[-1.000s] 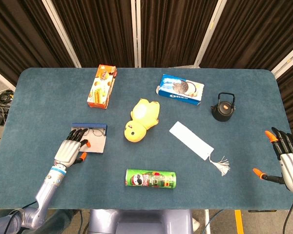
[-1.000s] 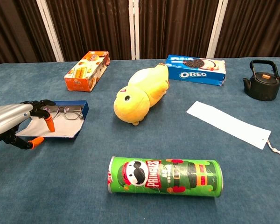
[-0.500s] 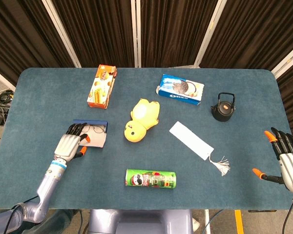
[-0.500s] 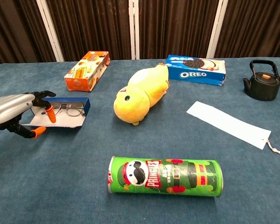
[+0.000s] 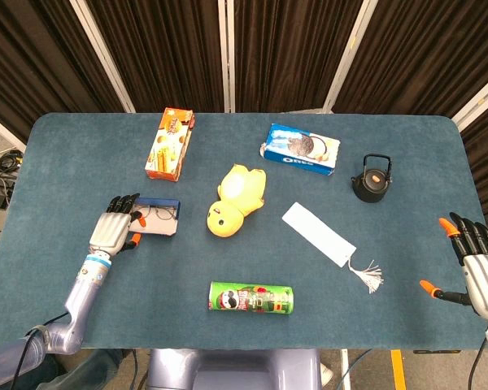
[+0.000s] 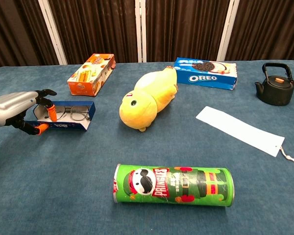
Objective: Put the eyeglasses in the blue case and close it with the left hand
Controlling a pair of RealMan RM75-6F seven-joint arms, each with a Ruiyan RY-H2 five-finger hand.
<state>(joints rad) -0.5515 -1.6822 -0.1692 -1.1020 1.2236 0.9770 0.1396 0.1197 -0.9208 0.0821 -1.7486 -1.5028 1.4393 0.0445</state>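
The blue case (image 5: 158, 218) lies at the table's left, and the eyeglasses (image 5: 159, 214) rest inside it. In the chest view the case (image 6: 66, 125) has its front flap tilted up, and the eyeglasses (image 6: 72, 114) show behind that flap. My left hand (image 5: 115, 227) is at the case's left end. Its fingers lie over the flap and its thumb sits under the flap's edge, so it grips the flap; the chest view shows the same left hand (image 6: 20, 111). My right hand (image 5: 477, 272) hovers at the table's right edge with fingers spread and nothing in it.
A yellow plush duck (image 5: 236, 199) lies just right of the case. A green Pringles can (image 5: 250, 299) lies near the front edge. An orange snack box (image 5: 169, 144), an Oreo box (image 5: 301, 149), a black teapot (image 5: 372, 179) and a white bookmark (image 5: 319, 233) sit farther back and right.
My left hand has lifted the case's white-lined flap from flat on the table to nearly upright, moving back and slightly left. The right hand has barely moved.
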